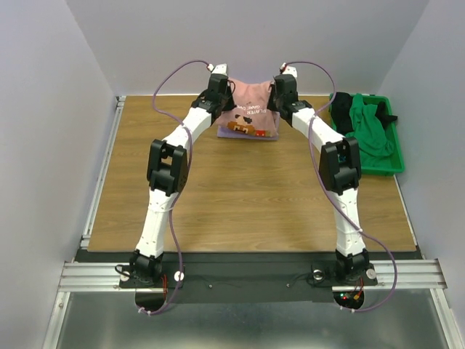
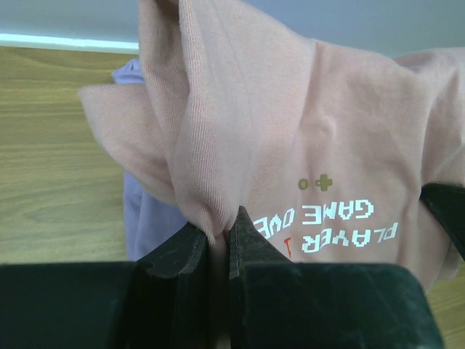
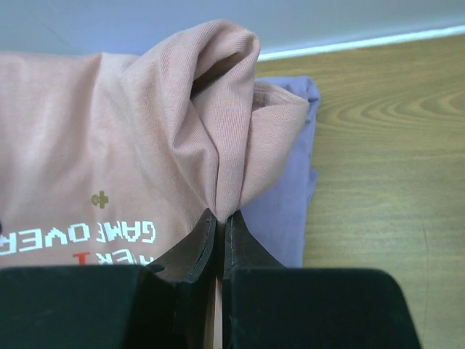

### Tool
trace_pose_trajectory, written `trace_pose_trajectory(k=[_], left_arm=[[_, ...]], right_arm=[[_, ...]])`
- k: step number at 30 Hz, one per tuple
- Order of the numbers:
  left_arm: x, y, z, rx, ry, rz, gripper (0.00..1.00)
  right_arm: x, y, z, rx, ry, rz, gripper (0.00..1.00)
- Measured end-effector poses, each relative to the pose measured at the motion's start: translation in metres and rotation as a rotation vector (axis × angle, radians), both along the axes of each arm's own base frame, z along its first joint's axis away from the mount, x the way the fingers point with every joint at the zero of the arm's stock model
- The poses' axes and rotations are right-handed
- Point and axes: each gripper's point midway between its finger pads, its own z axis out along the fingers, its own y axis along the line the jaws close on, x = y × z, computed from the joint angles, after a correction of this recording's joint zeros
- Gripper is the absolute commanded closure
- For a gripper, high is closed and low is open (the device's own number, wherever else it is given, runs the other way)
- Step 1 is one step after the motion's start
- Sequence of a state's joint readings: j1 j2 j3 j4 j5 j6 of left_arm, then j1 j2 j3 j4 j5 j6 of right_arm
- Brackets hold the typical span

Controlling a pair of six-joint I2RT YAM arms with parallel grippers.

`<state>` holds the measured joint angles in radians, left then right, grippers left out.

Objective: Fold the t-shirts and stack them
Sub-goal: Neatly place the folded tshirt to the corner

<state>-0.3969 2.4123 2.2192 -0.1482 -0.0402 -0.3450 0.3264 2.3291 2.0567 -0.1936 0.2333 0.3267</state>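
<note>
The dusty-pink t-shirt (image 1: 251, 109), lettered "GAME OVER", hangs at the wooden table's (image 1: 254, 196) far side, its lower part over the lavender t-shirt (image 3: 283, 211). The left gripper (image 2: 218, 227) and right gripper (image 3: 219, 217) each clamp a bunched corner of it.

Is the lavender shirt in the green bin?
No, the lavender shirt lies on the table under the pink shirt, apart from the bin.

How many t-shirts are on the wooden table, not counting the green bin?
2. The pink t-shirt is pinched by the left gripper and the right gripper at the far edge; the lavender t-shirt lies under it. Clothes in the green bin may hide more.
</note>
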Motion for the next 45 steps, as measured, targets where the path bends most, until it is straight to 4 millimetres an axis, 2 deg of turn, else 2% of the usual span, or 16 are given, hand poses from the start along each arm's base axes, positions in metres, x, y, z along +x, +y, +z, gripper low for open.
trace_pose_trajectory(k=[9, 10, 11, 12, 14, 16, 21, 25, 28, 31, 33, 36, 37, 39, 43, 45], left_arm=[[0.01, -0.002, -0.027, -0.035, 0.02, -0.01, 1.0], [0.01, -0.001, -0.029, -0.038, 0.025, -0.011, 0.76], [0.011, 0.0, -0.031, -0.044, 0.031, -0.011, 0.56], [0.011, 0.001, -0.033, -0.046, 0.033, -0.011, 0.02], [0.013, 0.005, -0.033, -0.054, 0.035, -0.007, 0.01], [0.016, 0.01, -0.032, -0.06, 0.03, 0.0, 0.01], [0.021, 0.025, -0.029, -0.043, 0.023, 0.04, 0.01], [0.013, 0.038, -0.01, -0.023, 0.024, 0.07, 0.01], [-0.017, 0.048, 0.031, -0.029, 0.017, 0.071, 0.02], [-0.065, 0.063, 0.093, -0.074, -0.036, 0.078, 0.02], [-0.101, 0.075, 0.128, -0.119, -0.08, 0.09, 0.01], [-0.163, 0.094, 0.155, -0.192, -0.137, 0.101, 0.02], [-0.182, 0.098, 0.155, -0.218, -0.157, 0.1, 0.02], [-0.207, 0.106, 0.139, -0.241, -0.138, 0.115, 0.02], [-0.259, 0.124, 0.058, -0.238, 0.001, 0.163, 0.02], [-0.285, 0.132, 0.021, -0.233, 0.079, 0.185, 0.02]], right_arm=[[0.017, -0.009, -0.026, -0.026, 0.014, -0.025, 1.0], [0.019, -0.012, -0.03, -0.027, 0.018, -0.03, 0.97], [0.02, -0.013, -0.033, -0.025, 0.021, -0.034, 0.8], [0.021, -0.016, -0.036, -0.024, 0.026, -0.039, 0.56], [0.021, -0.019, -0.038, -0.018, 0.031, -0.05, 0.38], [0.023, -0.022, -0.036, -0.019, 0.026, -0.059, 0.0], [0.033, -0.036, -0.014, -0.026, -0.025, -0.097, 0.0], [0.023, -0.045, 0.005, -0.029, -0.034, -0.115, 0.0], [-0.012, -0.05, 0.034, -0.007, -0.024, -0.092, 0.0], [-0.055, -0.051, 0.077, 0.046, -0.047, -0.052, 0.0], [-0.083, -0.051, 0.103, 0.087, -0.08, -0.022, 0.0], [-0.129, -0.052, 0.115, 0.139, -0.084, 0.014, 0.0], [-0.142, -0.053, 0.111, 0.152, -0.079, 0.021, 0.0], [-0.175, -0.059, 0.081, 0.166, -0.01, 0.013, 0.0], [-0.228, -0.07, 0.008, 0.159, 0.155, -0.01, 0.0], [-0.267, -0.08, -0.027, 0.16, 0.24, -0.028, 0.0]])
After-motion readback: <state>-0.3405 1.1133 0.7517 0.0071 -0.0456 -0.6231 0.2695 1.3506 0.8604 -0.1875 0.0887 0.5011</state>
